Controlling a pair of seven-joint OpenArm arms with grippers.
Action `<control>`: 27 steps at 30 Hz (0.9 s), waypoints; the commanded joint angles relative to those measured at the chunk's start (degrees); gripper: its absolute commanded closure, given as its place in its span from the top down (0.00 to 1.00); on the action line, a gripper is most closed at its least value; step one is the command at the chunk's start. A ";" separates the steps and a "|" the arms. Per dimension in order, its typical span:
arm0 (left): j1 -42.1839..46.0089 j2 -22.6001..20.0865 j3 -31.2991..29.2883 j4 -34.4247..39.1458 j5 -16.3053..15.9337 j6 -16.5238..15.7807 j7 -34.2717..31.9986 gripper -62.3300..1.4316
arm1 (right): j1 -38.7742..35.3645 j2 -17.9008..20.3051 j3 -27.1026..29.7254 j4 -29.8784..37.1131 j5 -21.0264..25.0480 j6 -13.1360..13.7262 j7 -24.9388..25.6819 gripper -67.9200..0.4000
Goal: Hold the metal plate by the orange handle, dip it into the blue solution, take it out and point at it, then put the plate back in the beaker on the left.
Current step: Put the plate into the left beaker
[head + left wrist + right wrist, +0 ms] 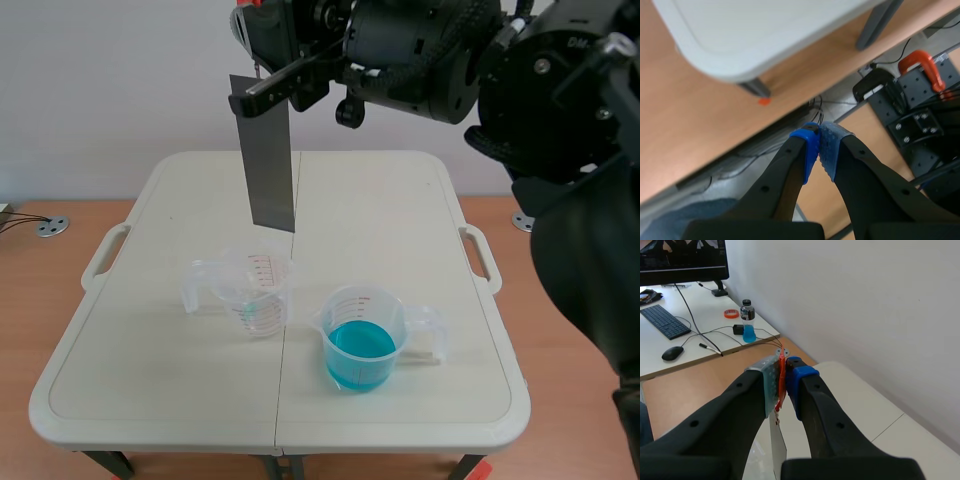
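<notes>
Metal plate (270, 160) hangs upright in the air, well above the tabletop (380, 220) and clear of both beakers. Its top end is gripped by the right gripper (785, 382), whose arm comes in from the right and stands raised across the top of the scene view. In the right wrist view the two fingers are closed tight on the thin orange handle (782, 377), one pad on each side, and the grey plate drops straight down beneath them.

The plate's lower edge hangs above the clear beaker (255, 290), which stands left of the tabletop's middle seam, with red markings on its wall and its handle turned to the left. Just beside it to the right stands the beaker of blue solution (362, 340), about half full, its handle turned to the right. The two beakers are near each other but not touching.

The left gripper (819, 137) is off the tabletop, looking down past one of its rounded corners toward the wooden desk top. Its fingers are closed, the blue pads meeting at the tips with nothing between them. An orange clamp (922, 62) sits on black hardware off to one side of it.
</notes>
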 commanded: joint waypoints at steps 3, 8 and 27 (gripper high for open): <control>0.00 0.74 0.24 -2.40 -0.22 -0.11 -2.19 0.05 | 3.08 -0.20 -1.03 -1.31 1.33 -0.24 1.81 0.03; 0.00 0.76 0.28 -5.70 -0.22 -0.15 -2.49 0.05 | 5.11 -0.20 -2.29 -4.20 2.36 -0.24 2.45 0.03; -0.02 1.22 0.28 -6.62 -0.24 -0.15 -2.45 0.05 | 5.81 -3.65 -5.55 -10.34 2.34 -0.22 2.99 0.03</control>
